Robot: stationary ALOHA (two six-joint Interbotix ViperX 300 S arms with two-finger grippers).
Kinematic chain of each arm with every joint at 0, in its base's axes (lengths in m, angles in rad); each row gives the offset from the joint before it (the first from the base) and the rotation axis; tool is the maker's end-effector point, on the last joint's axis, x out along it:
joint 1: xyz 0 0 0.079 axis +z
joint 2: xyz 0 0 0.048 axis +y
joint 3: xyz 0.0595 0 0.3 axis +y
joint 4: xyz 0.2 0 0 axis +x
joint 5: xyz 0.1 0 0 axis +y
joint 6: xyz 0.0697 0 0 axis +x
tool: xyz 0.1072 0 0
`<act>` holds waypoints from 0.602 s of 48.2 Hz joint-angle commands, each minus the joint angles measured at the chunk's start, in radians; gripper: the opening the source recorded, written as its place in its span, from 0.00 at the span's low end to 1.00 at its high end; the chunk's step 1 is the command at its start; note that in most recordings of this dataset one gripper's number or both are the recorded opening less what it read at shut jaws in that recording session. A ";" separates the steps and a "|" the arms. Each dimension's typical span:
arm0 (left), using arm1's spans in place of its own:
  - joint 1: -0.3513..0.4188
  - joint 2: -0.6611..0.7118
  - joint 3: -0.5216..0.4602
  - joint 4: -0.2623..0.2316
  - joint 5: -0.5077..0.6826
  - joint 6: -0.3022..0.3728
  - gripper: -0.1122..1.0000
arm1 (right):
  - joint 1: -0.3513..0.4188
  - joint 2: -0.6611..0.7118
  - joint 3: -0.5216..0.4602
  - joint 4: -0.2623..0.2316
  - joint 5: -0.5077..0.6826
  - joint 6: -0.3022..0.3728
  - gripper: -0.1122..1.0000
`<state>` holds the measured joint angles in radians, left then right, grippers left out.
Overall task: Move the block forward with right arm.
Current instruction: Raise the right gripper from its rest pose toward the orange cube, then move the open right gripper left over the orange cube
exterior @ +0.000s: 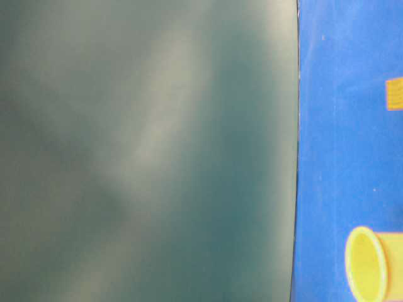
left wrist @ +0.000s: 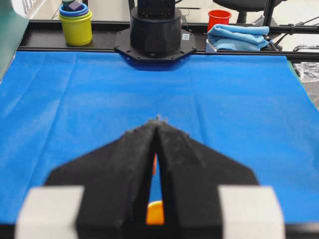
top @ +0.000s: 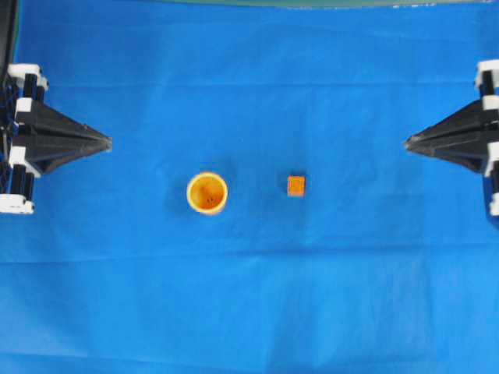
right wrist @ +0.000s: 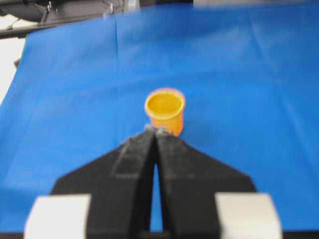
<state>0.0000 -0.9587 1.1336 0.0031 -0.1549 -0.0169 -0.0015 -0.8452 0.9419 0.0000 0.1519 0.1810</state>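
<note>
Overhead: block [top: 295,185] on blue surface [top: 249,93], centre, just right of cup [top: 207,192], apart. Left claw [top: 107,143] and right claw [top: 407,143] closed, empty, at opposite edges.
Table-level: block at right edge.
Right wrist: cup beyond closed tips.

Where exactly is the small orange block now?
In the overhead view the block lies alone on the blue cloth, slightly right of centre, just right of the orange cup and apart from it, well short of the right gripper.
</note>
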 commanded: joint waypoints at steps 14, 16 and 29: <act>0.003 0.009 -0.031 0.003 -0.005 -0.002 0.12 | -0.046 0.259 -0.276 -0.038 0.385 0.115 0.10; 0.002 0.009 -0.031 0.003 -0.005 -0.002 0.12 | -0.046 0.302 -0.304 -0.040 0.437 0.112 0.10; 0.002 0.008 -0.032 0.003 -0.003 -0.002 0.12 | -0.046 0.497 -0.426 -0.040 0.552 0.103 0.10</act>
<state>0.0000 -0.9587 1.1336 0.0046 -0.1534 -0.0169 -0.0476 -0.3789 0.5722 -0.0383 0.6980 0.2884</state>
